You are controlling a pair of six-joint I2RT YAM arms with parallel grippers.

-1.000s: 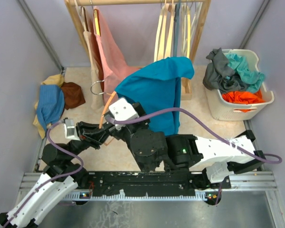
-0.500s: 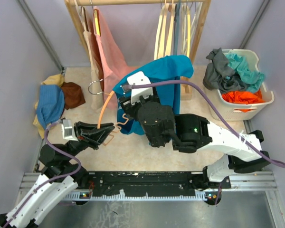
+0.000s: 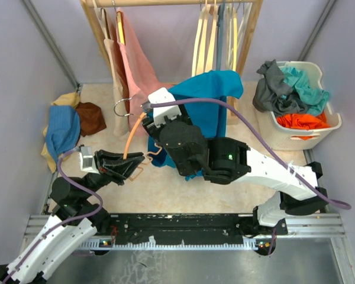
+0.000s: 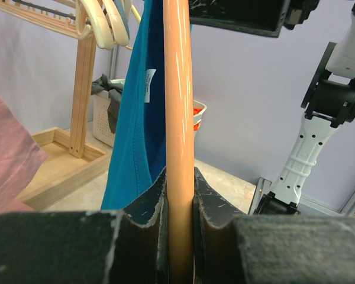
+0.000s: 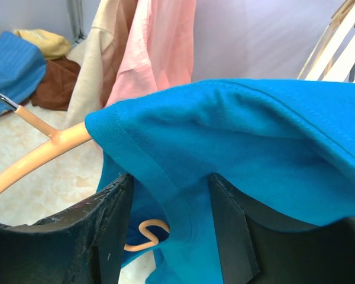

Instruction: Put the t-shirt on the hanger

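Below the wooden rack (image 3: 165,3), the left gripper (image 4: 178,195) pinched the hanger (image 4: 177,118) while the right gripper (image 5: 168,219) was closing on the t-shirt (image 5: 266,136) at its collar, which wanted drawing further along the near arm.

Illumination is even, diffuse and bright in all three views. Shadows on the floor beneath the clothes rack (image 3: 165,5) are soft and faint. A narrow vertical glare streak runs along the hanger (image 4: 178,118) in the left wrist view. Black foreground parts in both wrist views are out of focus.
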